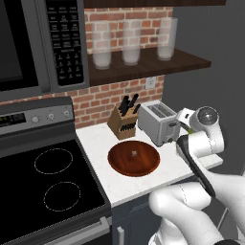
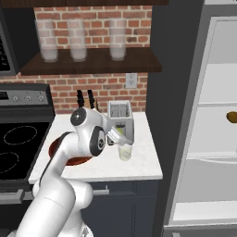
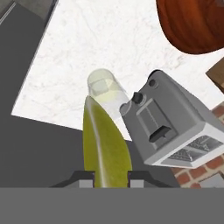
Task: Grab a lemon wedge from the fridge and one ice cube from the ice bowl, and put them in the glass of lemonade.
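The claw (image 3: 106, 177) grips the lemon wedge (image 3: 105, 144) just above the glass of lemonade (image 2: 125, 151), where centring over its rim before release looks key.

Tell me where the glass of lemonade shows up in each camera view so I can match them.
Left base view: I can't make it out; the arm covers the counter beside the toaster.
Right base view: glass of lemonade on the white counter, just in front of the toaster.
Hand view: glass centre-left, past the lemon wedge.
Shared landmark: the toaster.
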### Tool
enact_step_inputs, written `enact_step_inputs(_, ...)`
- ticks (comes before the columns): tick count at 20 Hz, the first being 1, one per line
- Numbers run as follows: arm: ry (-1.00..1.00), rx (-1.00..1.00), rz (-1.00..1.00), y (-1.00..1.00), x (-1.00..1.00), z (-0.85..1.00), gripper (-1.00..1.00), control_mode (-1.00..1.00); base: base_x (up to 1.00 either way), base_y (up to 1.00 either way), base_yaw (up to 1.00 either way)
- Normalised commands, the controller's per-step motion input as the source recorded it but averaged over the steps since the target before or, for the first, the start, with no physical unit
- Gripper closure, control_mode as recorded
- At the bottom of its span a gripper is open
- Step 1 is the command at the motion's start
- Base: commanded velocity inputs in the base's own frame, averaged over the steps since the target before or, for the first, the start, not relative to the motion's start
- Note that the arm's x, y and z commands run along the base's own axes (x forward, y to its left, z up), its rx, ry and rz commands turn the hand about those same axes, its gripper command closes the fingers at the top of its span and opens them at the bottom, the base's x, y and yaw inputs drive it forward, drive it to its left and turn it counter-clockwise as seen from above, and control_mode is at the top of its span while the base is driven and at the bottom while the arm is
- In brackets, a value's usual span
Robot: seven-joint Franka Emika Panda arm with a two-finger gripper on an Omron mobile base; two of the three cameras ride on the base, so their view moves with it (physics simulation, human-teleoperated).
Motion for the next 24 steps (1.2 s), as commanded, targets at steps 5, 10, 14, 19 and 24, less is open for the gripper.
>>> enact_step_inputs(5, 0.00, 0.00, 0.00, -0.02, 0.03, -0.07, 1.00, -1.00, 0.00, 0.00, 0.00)
enact_step_inputs(10, 0.00, 0.00, 0.00, 0.00, 0.06, -0.01, 1.00, -1.00, 0.00, 0.00, 0.00)
enact_step_inputs(14, 0.00, 0.00, 0.00, 0.00, 0.07, -0.06, 1.00, -1.00, 0.00, 0.00, 0.00)
enact_step_inputs(19, 0.00, 0.00, 0.00, 0.00, 0.15, -0.19, 1.00, -1.00, 0.00, 0.00, 0.00)
enact_step_inputs(24, 0.00, 0.00, 0.00, 0.00, 0.11, -0.28, 1.00, -1.00, 0.00, 0.00, 0.00)
